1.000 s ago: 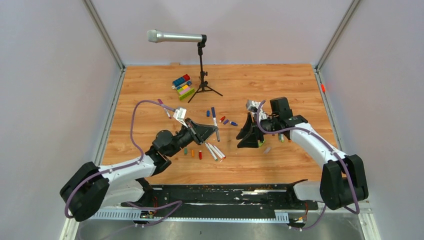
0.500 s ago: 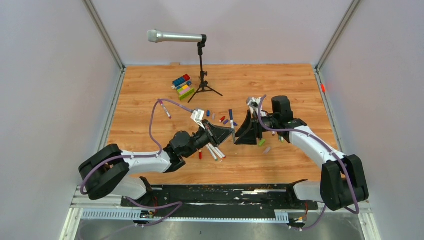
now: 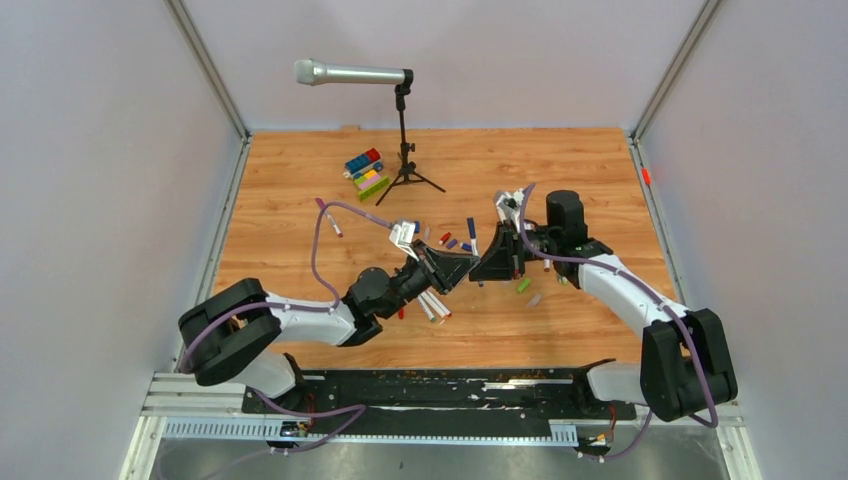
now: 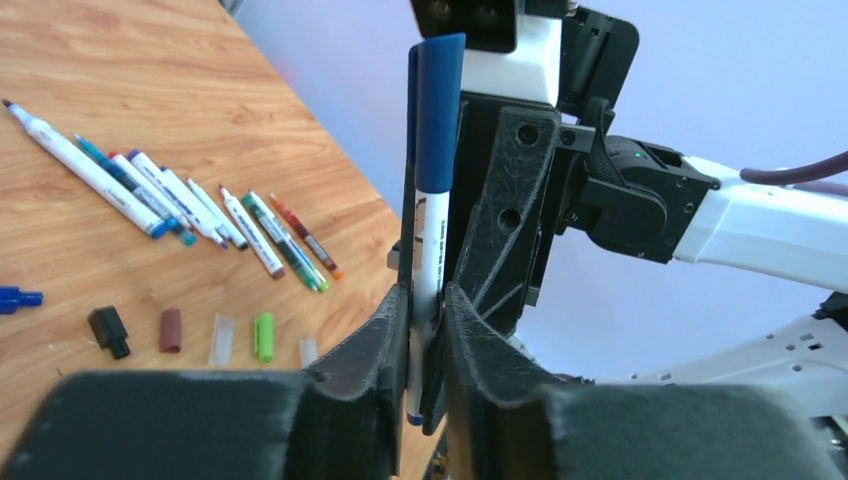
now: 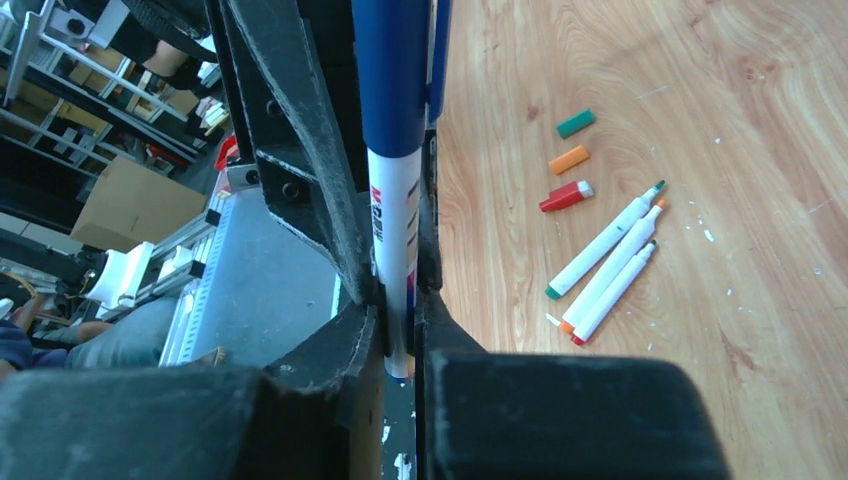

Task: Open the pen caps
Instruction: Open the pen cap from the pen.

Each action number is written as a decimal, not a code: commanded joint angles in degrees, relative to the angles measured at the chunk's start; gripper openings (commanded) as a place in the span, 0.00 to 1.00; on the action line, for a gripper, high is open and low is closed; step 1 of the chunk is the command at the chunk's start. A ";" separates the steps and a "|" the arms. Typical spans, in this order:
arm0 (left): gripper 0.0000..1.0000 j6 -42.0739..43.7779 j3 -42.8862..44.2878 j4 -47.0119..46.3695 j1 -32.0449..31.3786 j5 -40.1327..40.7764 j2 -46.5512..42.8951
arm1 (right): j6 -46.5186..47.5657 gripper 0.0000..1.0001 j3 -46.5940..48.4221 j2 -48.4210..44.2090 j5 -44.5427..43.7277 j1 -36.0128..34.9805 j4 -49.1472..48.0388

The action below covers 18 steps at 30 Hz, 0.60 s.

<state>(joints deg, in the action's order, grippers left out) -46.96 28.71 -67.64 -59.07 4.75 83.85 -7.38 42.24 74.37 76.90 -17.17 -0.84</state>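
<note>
Top: left tool (image 3: 462,268) and right tool (image 3: 492,262) meet tip to tip above mid-desk (image 3: 300,170), a pen (image 3: 473,238) between them; left wrist: left tool opening around the pen's white barrel, blue cap (image 4: 438,110) still on, by the right tool; loose pens (image 4: 150,190) and caps (image 4: 170,330) lie on the desk; right wrist: right tool pressed together on the same barrel.

The surface (image 3: 560,170) was wood-grain board with a soft satin sheen. The pen (image 4: 432,230) had a smooth, glossy white plastic barrel and a slightly shiny blue plastic cap (image 4: 438,110). The jaws of the left gripper (image 4: 427,300) were matt black plastic, rough and finely ridged. The microphone (image 3: 350,73) looked like brushed silver metal. The building blocks (image 3: 366,172) were bright plastic.
</note>
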 commanded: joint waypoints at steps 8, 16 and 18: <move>0.74 -9.86 -2.65 -7.62 9.83 -10.24 -4.13 | 7.01 0.00 2.31 0.07 7.31 -0.44 4.70; 0.75 -10.71 4.56 -3.40 12.64 -19.04 -2.45 | 11.63 0.00 2.94 0.94 7.18 -1.33 8.14; 0.71 -11.69 5.14 -5.24 12.66 -19.95 -1.23 | 11.61 0.00 3.02 1.25 6.85 -1.37 8.33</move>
<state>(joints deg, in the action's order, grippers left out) -57.17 30.74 -70.78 -46.35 -10.00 81.23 1.26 42.92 74.94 81.97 -18.24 6.74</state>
